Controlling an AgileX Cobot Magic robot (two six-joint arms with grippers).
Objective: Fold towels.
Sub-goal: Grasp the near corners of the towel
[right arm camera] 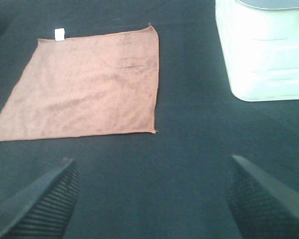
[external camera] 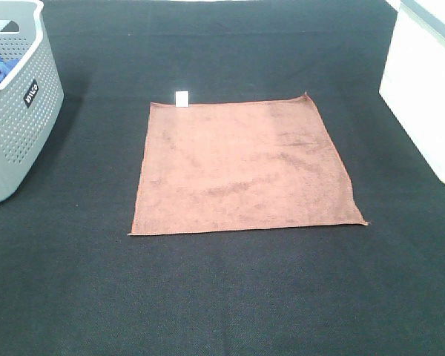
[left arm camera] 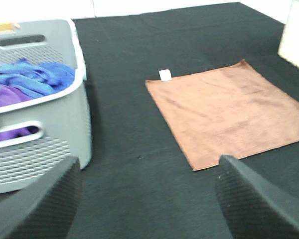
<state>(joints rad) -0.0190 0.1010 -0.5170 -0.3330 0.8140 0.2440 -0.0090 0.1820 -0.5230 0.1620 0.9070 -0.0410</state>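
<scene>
The left hand (left arm camera: 148, 160) and the right hand (right arm camera: 150, 160) both hang raised, jaws spread wide, gripping nothing.

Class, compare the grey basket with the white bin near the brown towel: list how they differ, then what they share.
The grey basket has perforated walls; the white bin has smooth ones. In the high view the grey basket stands left of the brown towel, the white bin right. The grey basket shows blue and purple cloths inside; the white bin's contents are hidden. Both stand on the black table, apart from the towel.

Left gripper (left arm camera: 148, 160) and right gripper (right arm camera: 152, 160) have dark, finely textured, tapering fingers (left arm camera: 40, 199)
</scene>
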